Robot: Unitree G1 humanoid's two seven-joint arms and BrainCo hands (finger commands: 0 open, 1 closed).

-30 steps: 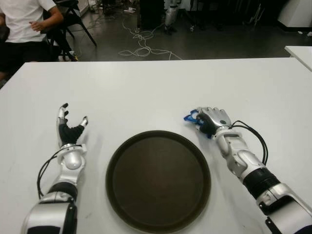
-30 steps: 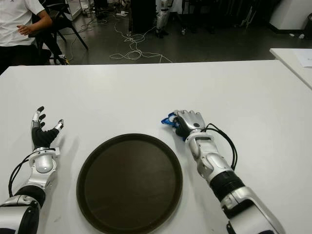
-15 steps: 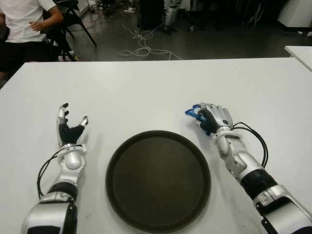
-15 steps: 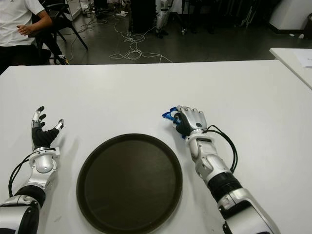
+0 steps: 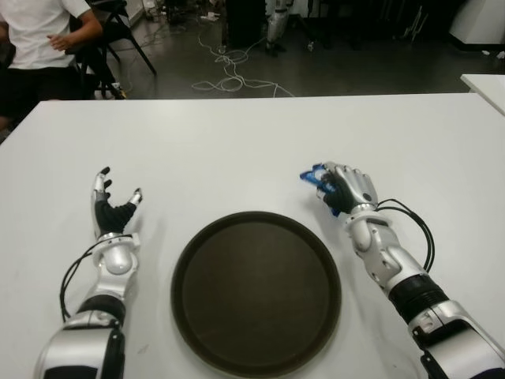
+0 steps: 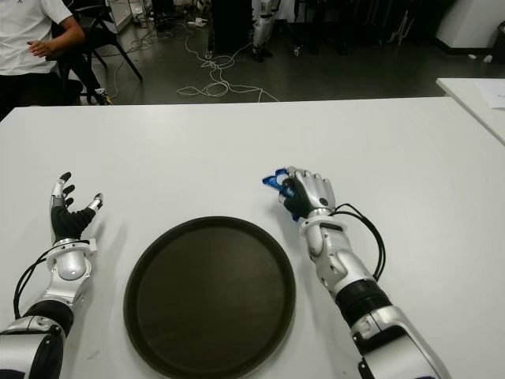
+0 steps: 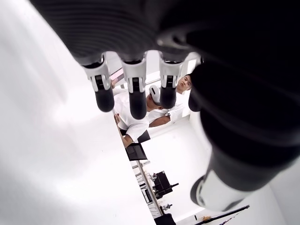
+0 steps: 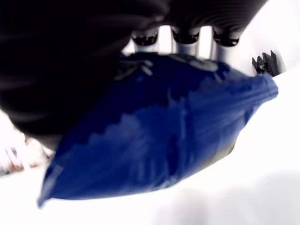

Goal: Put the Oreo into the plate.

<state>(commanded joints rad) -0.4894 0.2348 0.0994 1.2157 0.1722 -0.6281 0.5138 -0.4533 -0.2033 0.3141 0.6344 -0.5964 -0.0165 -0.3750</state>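
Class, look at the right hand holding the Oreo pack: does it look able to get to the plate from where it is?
Probably yes. The right hand grips the Oreo pack just beyond the plate, at its right; nothing shows between them.

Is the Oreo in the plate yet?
Not yet. The blue Oreo pack is gripped in the right hand, beyond the plate's far right rim. The plate holds nothing.
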